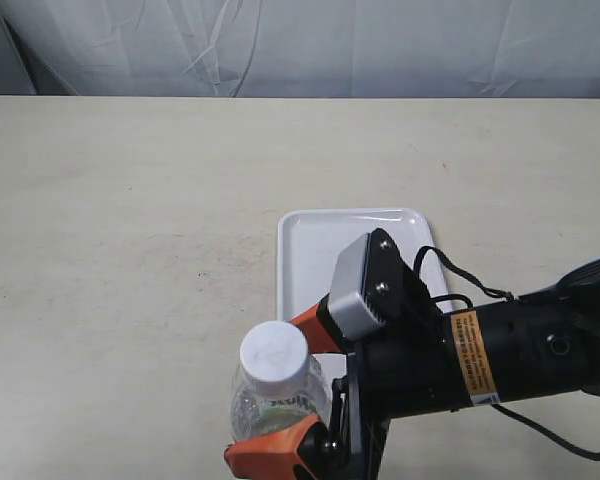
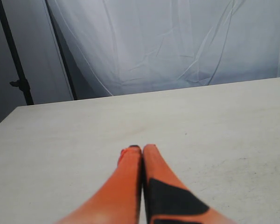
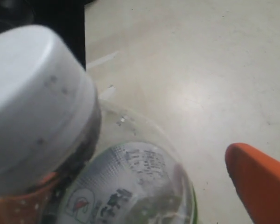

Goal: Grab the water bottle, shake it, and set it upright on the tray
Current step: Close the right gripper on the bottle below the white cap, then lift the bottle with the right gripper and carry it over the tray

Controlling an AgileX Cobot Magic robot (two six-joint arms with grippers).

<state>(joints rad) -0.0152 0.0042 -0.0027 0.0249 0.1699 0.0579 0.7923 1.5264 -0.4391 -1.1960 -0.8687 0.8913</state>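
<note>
The water bottle (image 1: 276,385), clear with a white cap and a green and white label, stands upright between the orange fingers of my right gripper (image 1: 270,392), which is open around its body. It sits just off the front-left corner of the white tray (image 1: 315,250), near the table's front edge. In the right wrist view the cap and label of the water bottle (image 3: 130,182) fill the frame, with one orange fingertip (image 3: 259,182) beside it. My left gripper (image 2: 142,148) is shut and empty over bare table; it does not show in the exterior view.
The right arm's black body (image 1: 500,355) with a grey camera block (image 1: 365,280) lies over the tray's front right part. A white curtain (image 1: 300,45) hangs behind the table's far edge. A black pole (image 2: 14,56) stands beyond the table.
</note>
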